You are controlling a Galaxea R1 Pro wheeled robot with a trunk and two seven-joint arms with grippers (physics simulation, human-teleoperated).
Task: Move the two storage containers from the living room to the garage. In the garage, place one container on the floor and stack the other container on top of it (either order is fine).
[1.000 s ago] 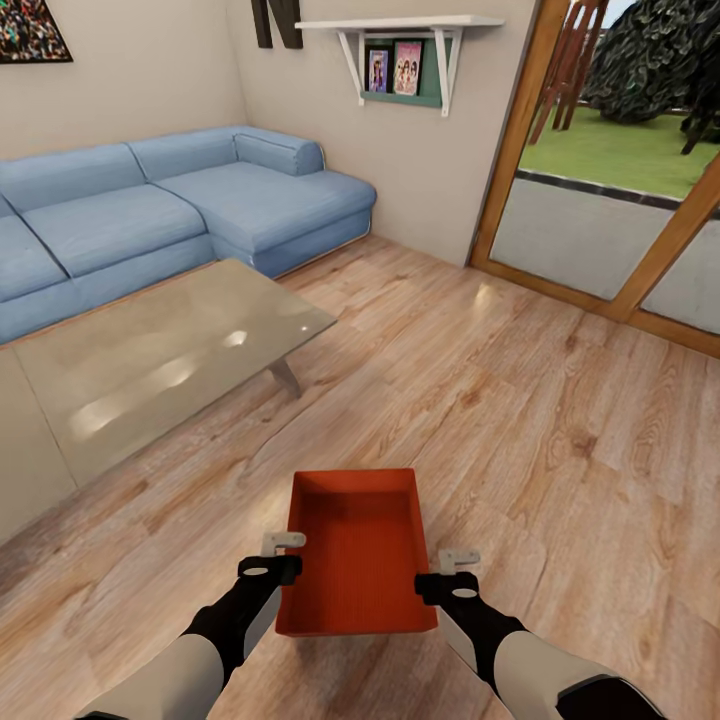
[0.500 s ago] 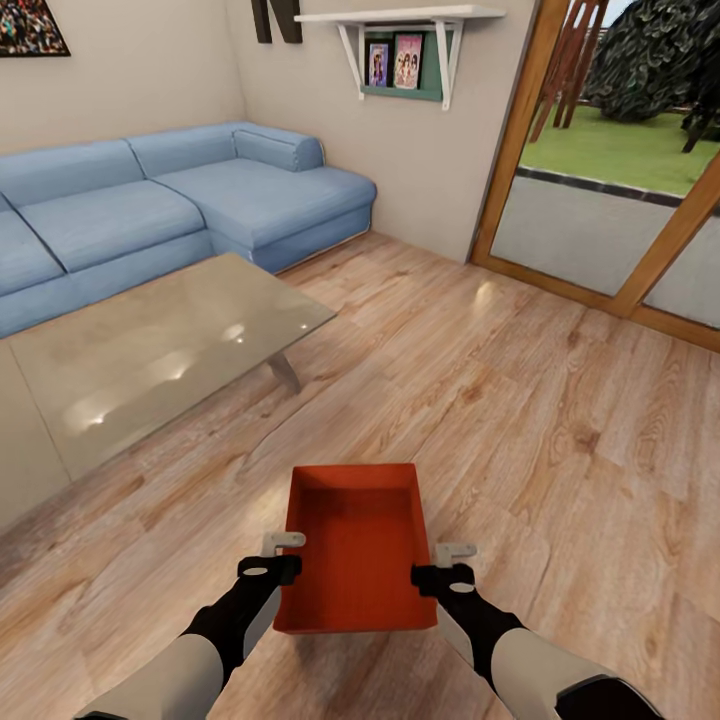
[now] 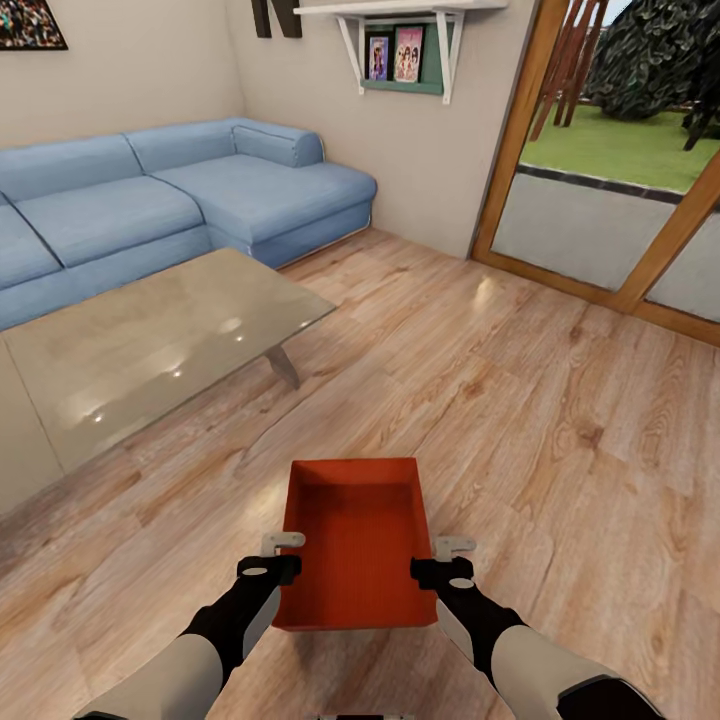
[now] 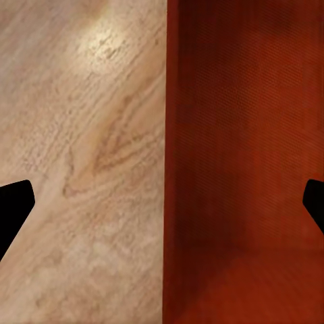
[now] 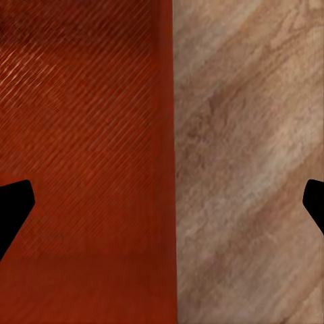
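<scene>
- Head view: you have one orange-red container point(image 3: 355, 545) between your two arms, low in front of the trunk, above the light wood floor point(image 3: 560, 430). Its long axis runs straight away from you, open top up, and it looks level.
- Head view: your left gripper point(image 3: 283, 556) sits at the container's left long wall and your right gripper point(image 3: 440, 560) at its right long wall, both near the end closest to you. Both arms are equally near, one per side.
- Head view: you are in the living room, with the blue sofa point(image 3: 180, 200) and glass table point(image 3: 150, 350) ahead on the left and the glass doors point(image 3: 610, 200) ahead on the right. My judgement: the carry to the garage is at an early stage and nothing has been placed.
- Left wrist view: the container wall edge point(image 4: 165, 162) runs between the two dark fingertips point(image 4: 13, 202), one over the floor and one over the container's inside. The fingers straddle the wall with wide gaps; whether they press it, I cannot tell.
- Right wrist view: the same arrangement mirrored. The container wall point(image 5: 169, 162) lies between the fingertips point(image 5: 13, 206), red interior one side, floor the other. Clamping cannot be confirmed here either.
- Judgement: the coming move depends on keeping both arms level and evenly spaced on the two long walls while the base turns, or the container may tilt or slip.
</scene>
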